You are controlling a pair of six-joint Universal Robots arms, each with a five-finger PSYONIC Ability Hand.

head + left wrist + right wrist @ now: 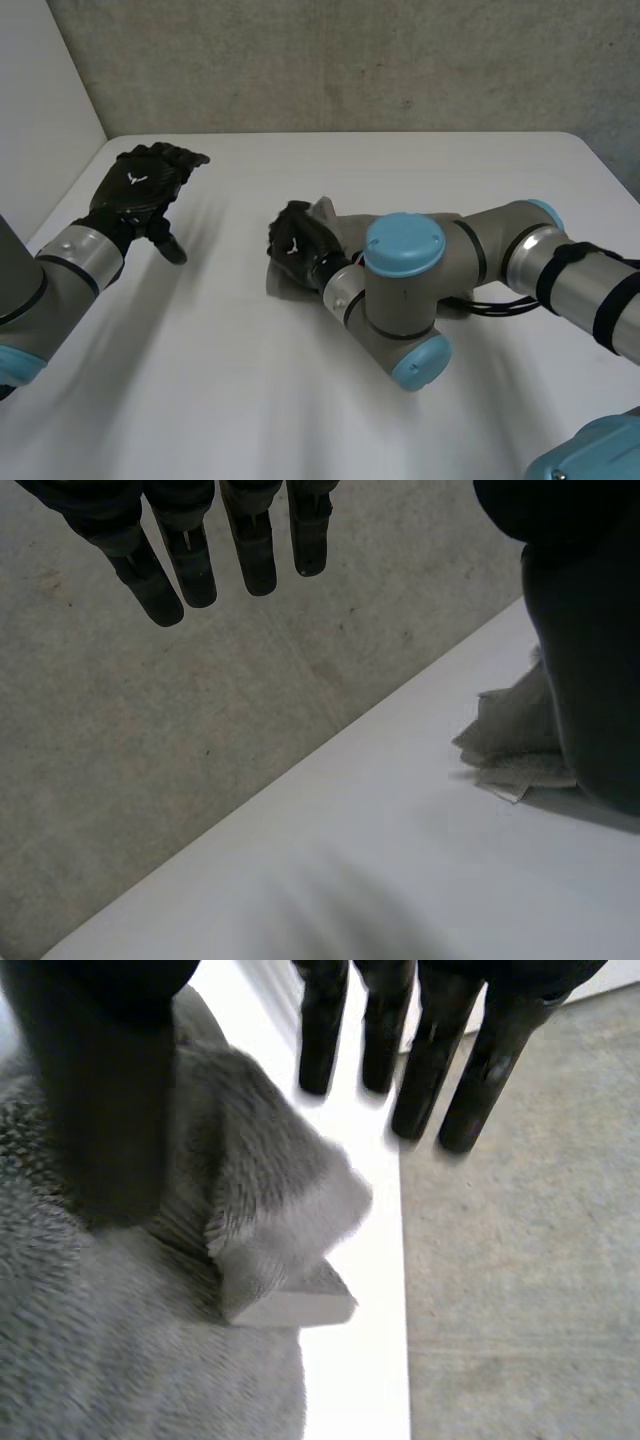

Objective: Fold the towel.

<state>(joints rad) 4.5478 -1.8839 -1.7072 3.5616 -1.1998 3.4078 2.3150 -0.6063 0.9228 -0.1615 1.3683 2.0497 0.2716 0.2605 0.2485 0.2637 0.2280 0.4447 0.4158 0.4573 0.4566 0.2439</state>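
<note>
Rough grey concrete wall (350,60) stood behind the white desk (300,400). The towel (250,1180) was grey with a thick, looped pile, and it lay mostly flat in a long strip, rumpled only at its left end, near the middle of the desk. One corner of it was turned up and doubled over, showing a smoother hemmed band along its edge. The right hand (297,245) sat on top of the towel, with its arm bent round in front of it. Its fingers (430,1070) were straight and reached out beyond the cloth, apart from the thumb (100,1110), which lay over the pile. The left hand (140,190) hung over the far left part of the desk, well apart from the towel, with its fingers straight, spread and holding nothing.
</note>
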